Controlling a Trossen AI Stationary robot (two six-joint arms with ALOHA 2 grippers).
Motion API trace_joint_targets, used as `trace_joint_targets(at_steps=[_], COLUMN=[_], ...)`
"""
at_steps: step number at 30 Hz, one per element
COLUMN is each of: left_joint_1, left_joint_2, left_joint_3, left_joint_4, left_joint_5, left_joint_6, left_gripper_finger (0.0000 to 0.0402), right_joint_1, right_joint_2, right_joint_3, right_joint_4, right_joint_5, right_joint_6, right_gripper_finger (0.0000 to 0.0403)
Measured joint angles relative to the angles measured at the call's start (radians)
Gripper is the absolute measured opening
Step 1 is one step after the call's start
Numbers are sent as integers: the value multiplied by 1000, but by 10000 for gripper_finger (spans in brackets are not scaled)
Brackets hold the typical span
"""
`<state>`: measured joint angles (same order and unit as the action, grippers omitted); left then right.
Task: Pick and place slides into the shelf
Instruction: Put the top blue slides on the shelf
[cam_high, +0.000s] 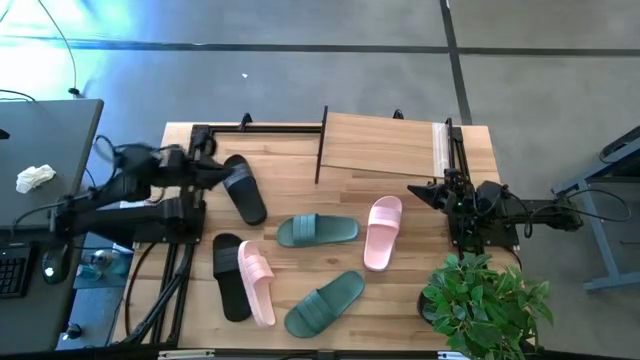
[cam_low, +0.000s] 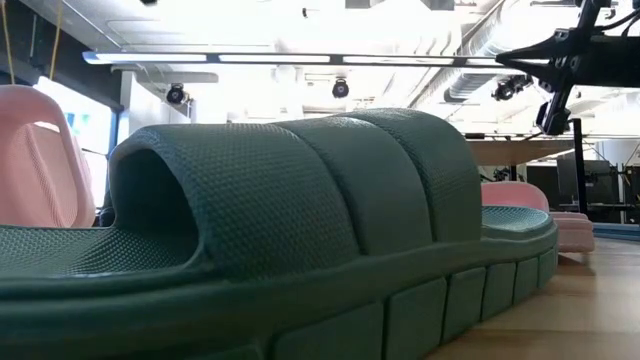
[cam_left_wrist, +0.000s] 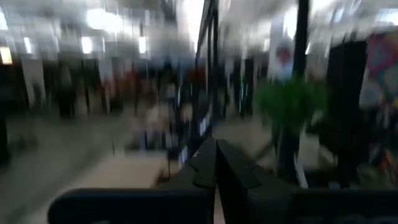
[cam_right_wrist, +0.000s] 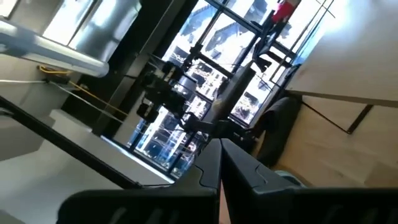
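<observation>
**A:** Slides first. Where were they?

**B:** All six lay loose on the table, none on the shelf. In the high view the shelf sat in the upper middle of the frame, right of centre. One black slide lay centre-left, just beside my left gripper. The other black one and a pink slide lay touching side by side in the lower left. Two green slides sat in the middle and lower middle, and the second pink slide stood right of centre.

**A:** And your grippers?

**B:** Both were pressed together and held nothing. My right gripper hung at the shelf's lower right corner, above the table.

**A:** Which arm was nearer to what?

**B:** My left was nearest the upper black slide, which lay just right of and below its tip in the frame. That slide's long axis ran diagonally, upper left to lower right. My right was nearest the pink slide, which lay below and left of it with its long axis nearly top to bottom.

**A:** Your call on the move?

**B:** I judged the left would need to spread its fingers and turn across that diagonal before taking the black slide.
</observation>
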<state>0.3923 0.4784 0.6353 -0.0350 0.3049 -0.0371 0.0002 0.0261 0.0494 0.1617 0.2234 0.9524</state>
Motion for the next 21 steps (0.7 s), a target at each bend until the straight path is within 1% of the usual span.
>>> trace_joint_targets(at_steps=[3, 6, 8, 10, 13, 16, 21], left_joint_1=[-1, -11, -33, -58, -95, -115, -125], left_joint_2=[126, 257, 341, 423, 538, 635, 760], left_joint_3=[84, 139, 144, 133, 108, 102, 102], left_joint_4=[-200, -388, -482, -540, -551, -511, -392], left_joint_5=[28, 52, 52, 52, 43, 15, 51], left_joint_6=[-8, -91, -158, -215, -275, -329, -381], left_gripper_finger=[1, 1, 1, 1, 1, 1, 1], right_joint_1=[0, 0, 0, 0, 0, 0, 0], right_joint_2=[0, 0, 0, 0, 0, 0, 0], right_joint_3=[0, 0, 0, 0, 0, 0, 0], right_joint_4=[0, 0, -1, -1, -2, -3, -3], right_joint_5=[0, -5, -7, -15, -38, -65, -81], right_joint_6=[0, 0, 0, 0, 17, 19, 17], right_gripper_finger=[0, 0, 0, 0, 0, 0, 0])
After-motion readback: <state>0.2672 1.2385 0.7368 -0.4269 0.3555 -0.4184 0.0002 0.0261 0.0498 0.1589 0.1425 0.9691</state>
